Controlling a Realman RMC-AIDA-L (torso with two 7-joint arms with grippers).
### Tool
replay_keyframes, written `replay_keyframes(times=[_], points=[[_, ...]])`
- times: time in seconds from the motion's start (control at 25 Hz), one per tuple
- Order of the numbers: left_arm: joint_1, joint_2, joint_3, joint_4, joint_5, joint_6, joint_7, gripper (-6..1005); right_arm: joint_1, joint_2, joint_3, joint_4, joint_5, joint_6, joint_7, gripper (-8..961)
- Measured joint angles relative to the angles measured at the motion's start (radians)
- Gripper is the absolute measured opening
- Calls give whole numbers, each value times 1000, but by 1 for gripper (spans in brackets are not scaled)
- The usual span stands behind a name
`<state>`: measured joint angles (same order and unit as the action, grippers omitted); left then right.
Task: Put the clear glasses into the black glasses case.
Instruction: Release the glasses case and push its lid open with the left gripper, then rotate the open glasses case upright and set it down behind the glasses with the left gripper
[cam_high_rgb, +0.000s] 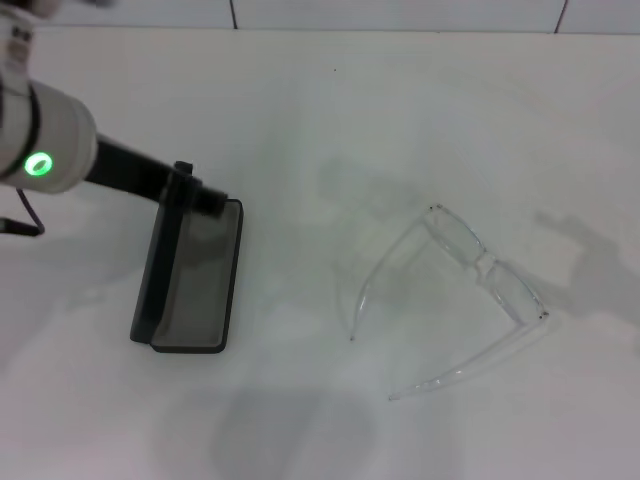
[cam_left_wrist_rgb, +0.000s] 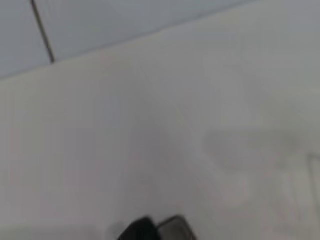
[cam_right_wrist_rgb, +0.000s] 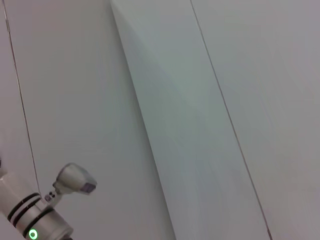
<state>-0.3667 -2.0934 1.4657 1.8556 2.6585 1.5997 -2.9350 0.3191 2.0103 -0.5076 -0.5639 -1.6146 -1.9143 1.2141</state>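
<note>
Head view: left gripper (cam_high_rgb: 196, 192) pressing at far end of the black glasses case (cam_high_rgb: 190, 283), lid standing open; jaw state impossible to tell. The clear glasses (cam_high_rgb: 470, 290) lying well apart toward the right side, arms unfolded, lens axis running diagonally.

Left wrist view: showing only a dark case corner.

Right wrist view: showing no right gripper; right arm judged nearer the glasses.

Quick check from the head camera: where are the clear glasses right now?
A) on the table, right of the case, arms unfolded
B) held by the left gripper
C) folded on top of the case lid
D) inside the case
A: the glasses lie on the table well apart from the open case, arms spread; the left gripper is at the case lid.
</note>
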Motion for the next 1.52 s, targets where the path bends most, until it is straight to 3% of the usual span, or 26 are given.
replay_keyframes(times=[0.16,0.56,0.96,1.2,1.52], points=[[-24,-2,55,-71,82,-6,-46,636,4,-3,0,26,0,0,-26,870],[-78,0,59,-241,98,-48,-55,597,0,-4,1,32,-1,9,-35,870],[-103,2,119,-285,176,-51,-73,558,-3,-1,3,33,7,9,-44,870],[-98,4,145,-261,175,-47,-66,334,-5,-1,3,34,8,9,-44,869],[-94,6,183,-146,175,-46,-8,218,-14,-1,6,56,28,-4,-63,869]])
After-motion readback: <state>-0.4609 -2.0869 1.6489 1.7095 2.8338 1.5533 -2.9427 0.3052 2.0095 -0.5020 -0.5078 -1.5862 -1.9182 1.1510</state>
